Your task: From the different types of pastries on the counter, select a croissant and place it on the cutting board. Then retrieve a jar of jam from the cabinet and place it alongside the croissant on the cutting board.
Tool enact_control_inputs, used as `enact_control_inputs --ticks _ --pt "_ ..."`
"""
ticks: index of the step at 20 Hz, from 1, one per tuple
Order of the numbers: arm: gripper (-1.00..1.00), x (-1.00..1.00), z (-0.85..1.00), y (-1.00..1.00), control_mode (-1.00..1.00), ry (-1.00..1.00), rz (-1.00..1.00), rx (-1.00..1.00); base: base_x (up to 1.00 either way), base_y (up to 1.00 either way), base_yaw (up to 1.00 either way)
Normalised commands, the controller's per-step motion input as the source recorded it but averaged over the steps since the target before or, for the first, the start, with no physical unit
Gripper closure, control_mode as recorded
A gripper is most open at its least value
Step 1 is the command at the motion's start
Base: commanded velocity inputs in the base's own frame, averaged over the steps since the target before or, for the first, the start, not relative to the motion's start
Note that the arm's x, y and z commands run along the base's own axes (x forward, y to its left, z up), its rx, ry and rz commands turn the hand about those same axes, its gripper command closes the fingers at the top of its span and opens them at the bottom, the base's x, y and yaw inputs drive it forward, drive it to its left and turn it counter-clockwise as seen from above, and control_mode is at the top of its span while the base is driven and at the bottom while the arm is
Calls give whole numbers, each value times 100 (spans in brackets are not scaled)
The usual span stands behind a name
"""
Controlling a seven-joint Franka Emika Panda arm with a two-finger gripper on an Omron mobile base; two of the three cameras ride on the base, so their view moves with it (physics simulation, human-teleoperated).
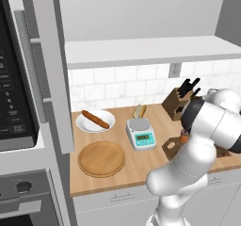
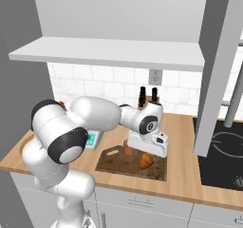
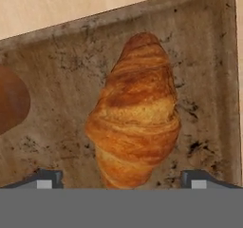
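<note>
The golden-brown croissant (image 3: 135,113) lies flat on the dark brown cutting board (image 3: 57,80). My gripper (image 3: 122,182) hangs just above it, open. Its fingertips (image 3: 45,179) stand wide apart on either side of the croissant's near end, with a gap on each side. A reddish-brown rounded thing, apparently the jar of jam (image 3: 9,101), rests on the board beside the croissant. From the right base, the hand (image 2: 147,144) sits low over the board (image 2: 114,167), with the croissant (image 2: 145,161) and the jar (image 2: 128,151) under it. The cabinet shelf (image 1: 150,51) is bare.
On the counter are a white plate (image 1: 84,125) with the stick pastry (image 1: 95,119), a pale bun (image 1: 139,111), a scale (image 1: 140,133), a round wooden plate (image 1: 101,159) and a knife block (image 1: 178,102). The open cabinet door (image 1: 54,69) hangs by the microwave (image 1: 14,93). A cooktop (image 2: 223,160) lies right.
</note>
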Motion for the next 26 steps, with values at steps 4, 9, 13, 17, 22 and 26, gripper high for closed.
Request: enact_control_inputs --ticks 4,9,13,17,22,26 --pt "-100 -10 52 -4 -100 25 3 15 0 0 0" --pt "-100 -51 37 0 -100 12 1 13 0 0 0" --pt "-100 -91 29 0 -100 2 0 9 0 0 0" --pt "-100 -92 23 0 -100 0 0 8 0 0 0" --pt "-100 -84 5 0 -100 1 0 6 0 0 0" --pt "-100 -78 7 0 -100 7 1 5 0 0 0"
